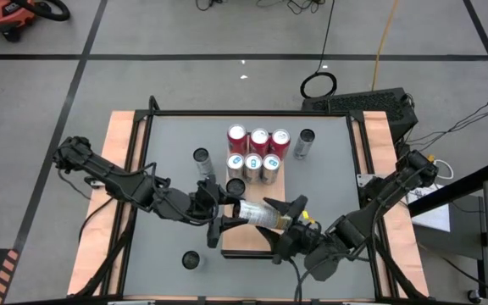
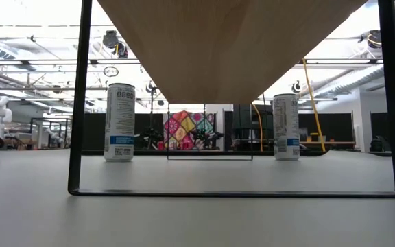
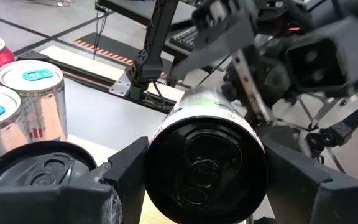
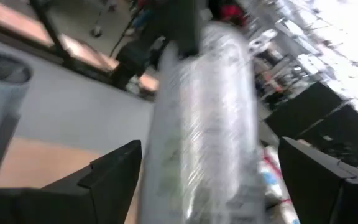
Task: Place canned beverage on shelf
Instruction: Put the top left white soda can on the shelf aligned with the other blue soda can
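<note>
A silver can (image 1: pixel 259 213) with a dark top lies level in the air above the near part of the shelf (image 1: pixel 246 239), a light wood board. My left gripper (image 1: pixel 225 220) is shut on its dark-topped end (image 3: pixel 204 168). My right gripper (image 1: pixel 289 212) is open at the can's other end. In the right wrist view its fingers (image 4: pixel 114 171) stand on either side of the can (image 4: pixel 204 124), with a gap on each side. Three red cans (image 1: pixel 258 138), three silver cans (image 1: pixel 253 165) and one dark-topped can (image 1: pixel 236 186) stand on the shelf's far part. My left gripper pinches the can's side wall (image 3: pixel 153 155) between its two fingers, at the end with the pull tab. The fingers come roughly level from the table's left and lie along the can. The can is lifted clear of the shelf and lies on its side.
Loose cans stand on the grey tabletop at the far left (image 1: pixel 201 157), far right (image 1: pixel 305 144) and near left (image 1: pixel 191 259). In the low view the shelf's underside (image 2: pixel 225 41) spans overhead on a dark frame (image 2: pixel 81 103), with two cans (image 2: pixel 120 122) (image 2: pixel 286 127) behind it.
</note>
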### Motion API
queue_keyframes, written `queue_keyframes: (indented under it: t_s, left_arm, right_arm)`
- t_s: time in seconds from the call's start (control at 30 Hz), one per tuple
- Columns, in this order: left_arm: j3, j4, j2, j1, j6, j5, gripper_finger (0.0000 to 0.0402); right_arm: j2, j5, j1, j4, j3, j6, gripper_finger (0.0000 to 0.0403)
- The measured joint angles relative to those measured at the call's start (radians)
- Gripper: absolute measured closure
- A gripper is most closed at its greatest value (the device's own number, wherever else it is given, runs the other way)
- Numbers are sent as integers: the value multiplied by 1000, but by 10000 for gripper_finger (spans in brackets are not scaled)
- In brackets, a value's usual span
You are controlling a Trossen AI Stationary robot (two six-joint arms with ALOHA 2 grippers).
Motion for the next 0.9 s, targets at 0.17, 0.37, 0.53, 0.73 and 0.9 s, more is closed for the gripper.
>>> queue_keyframes:
  t_s: [0.17, 0.37, 0.53, 0.73, 0.9]
  left_arm:
    - [0, 0, 6, 2, 7, 0, 151]
    - [0, 4, 31, 13, 7, 4, 151]
    - [0, 8, 34, 15, 7, 3, 150]
    - [0, 16, 34, 11, 90, -5, 150]
    - [0, 22, 34, 8, 151, 7, 133]
  right_arm:
    - [0, -107, -22, -107, 0, 105, 90]
    - [0, -154, -37, -150, 0, 167, 129]
    - [-1, -155, -36, -149, 0, 175, 197]
    - [-2, -141, -31, -155, 0, 162, 225]
    - [-4, -148, -13, -149, 0, 165, 214]
